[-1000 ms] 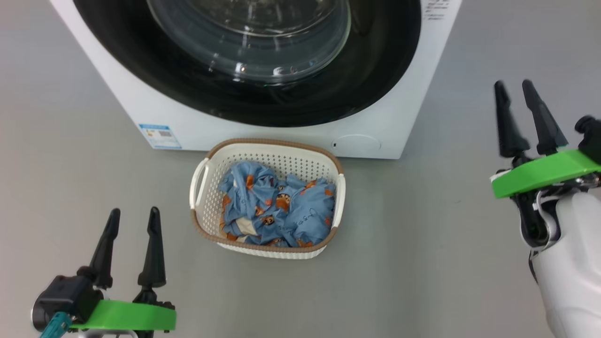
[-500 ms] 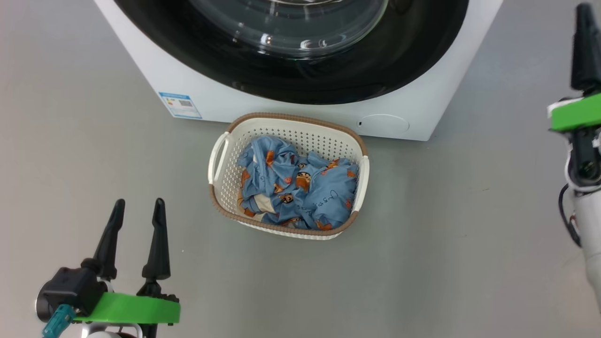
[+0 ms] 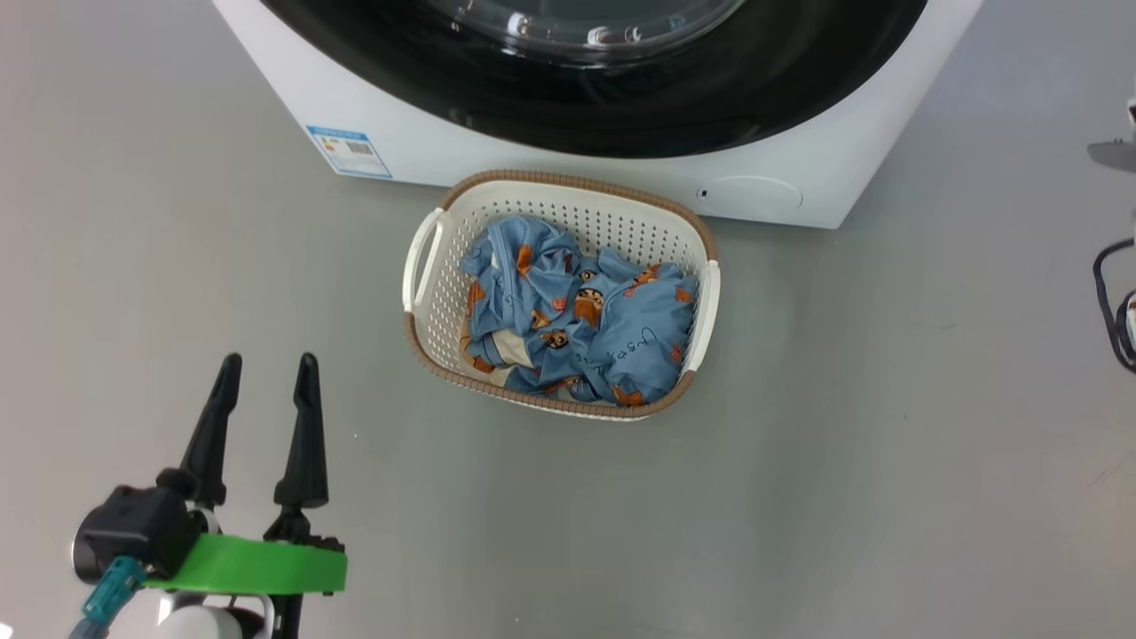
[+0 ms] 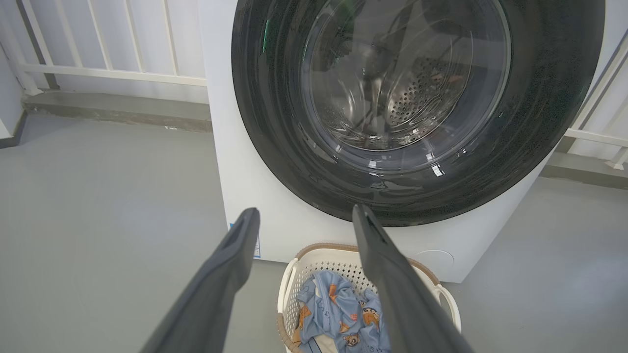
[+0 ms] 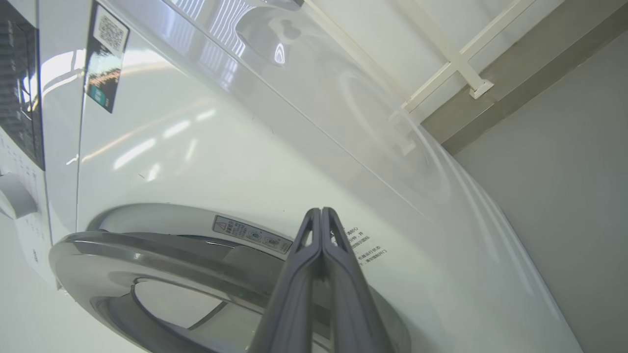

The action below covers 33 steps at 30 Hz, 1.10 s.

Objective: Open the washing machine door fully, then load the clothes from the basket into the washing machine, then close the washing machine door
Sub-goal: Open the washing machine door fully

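Note:
The white washing machine [image 3: 426,151] fills the top of the head view, with its glossy black door [image 3: 621,106] slightly ajar. The cream basket [image 3: 577,182] stands on the floor just in front of it and holds the blue bear-print clothes [image 3: 586,319]. My left gripper [image 3: 266,368] hovers open and empty at the lower left, well short of the basket. In the left wrist view that gripper [image 4: 304,215] points at the door [image 4: 274,122] above the basket [image 4: 314,260]. My right gripper [image 5: 321,212] is shut, fingers pressed together, close to the door's grey rim [image 5: 147,245].
Grey floor surrounds the machine and basket. A blue sticker [image 3: 348,151] sits low on the machine's front. A white railing [image 4: 98,68] runs behind the machine. A black cable [image 3: 1109,302] of my right arm hangs at the right edge.
The head camera has shifted, so the machine and basket sit differently in the picture. My right gripper has shut and moved out of the head view's right side. The left gripper holds still, open.

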Motion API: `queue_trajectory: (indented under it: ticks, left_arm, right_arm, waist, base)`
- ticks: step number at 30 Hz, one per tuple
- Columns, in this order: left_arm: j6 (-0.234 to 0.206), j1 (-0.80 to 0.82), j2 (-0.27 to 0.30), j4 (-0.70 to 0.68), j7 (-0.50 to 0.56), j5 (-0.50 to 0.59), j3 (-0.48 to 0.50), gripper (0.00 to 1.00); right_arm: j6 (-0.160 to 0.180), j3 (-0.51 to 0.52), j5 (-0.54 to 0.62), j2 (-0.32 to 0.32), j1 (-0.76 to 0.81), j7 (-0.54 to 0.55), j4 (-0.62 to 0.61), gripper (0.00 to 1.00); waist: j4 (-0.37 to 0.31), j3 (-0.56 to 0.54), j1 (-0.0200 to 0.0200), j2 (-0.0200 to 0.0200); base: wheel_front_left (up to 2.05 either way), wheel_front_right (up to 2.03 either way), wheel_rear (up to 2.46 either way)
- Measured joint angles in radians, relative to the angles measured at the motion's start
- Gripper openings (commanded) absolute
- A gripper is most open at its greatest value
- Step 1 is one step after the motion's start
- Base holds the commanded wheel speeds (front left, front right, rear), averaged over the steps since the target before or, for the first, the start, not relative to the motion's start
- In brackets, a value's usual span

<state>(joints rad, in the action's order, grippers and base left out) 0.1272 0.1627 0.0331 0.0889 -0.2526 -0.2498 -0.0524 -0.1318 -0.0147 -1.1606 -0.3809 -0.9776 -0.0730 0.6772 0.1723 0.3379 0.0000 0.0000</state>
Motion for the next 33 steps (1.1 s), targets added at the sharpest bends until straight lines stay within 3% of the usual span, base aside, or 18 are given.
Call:
queue_trajectory:
  ticks: [17, 33]
  left_arm:
    - [-0.009, 0.053, -0.002, 0.002, 0.000, -0.019, -0.021, 1.00]
    - [-0.019, 0.067, -0.002, 0.014, 0.000, -0.043, -0.044, 1.00]
  right_arm:
    - [0.000, -0.043, -0.215, -0.033, -0.150, 0.188, 0.069, 0.00]
    - [0.000, -0.076, -0.295, -0.032, -0.266, 0.347, 0.168, 0.00]
  waist:
    - [0.032, 0.070, 0.0000, 0.0000]
    - [0.057, 0.101, -0.0001, 0.0000]
  base:
    - [0.00, 0.00, 0.00]
    - [0.00, 0.00, 0.00]
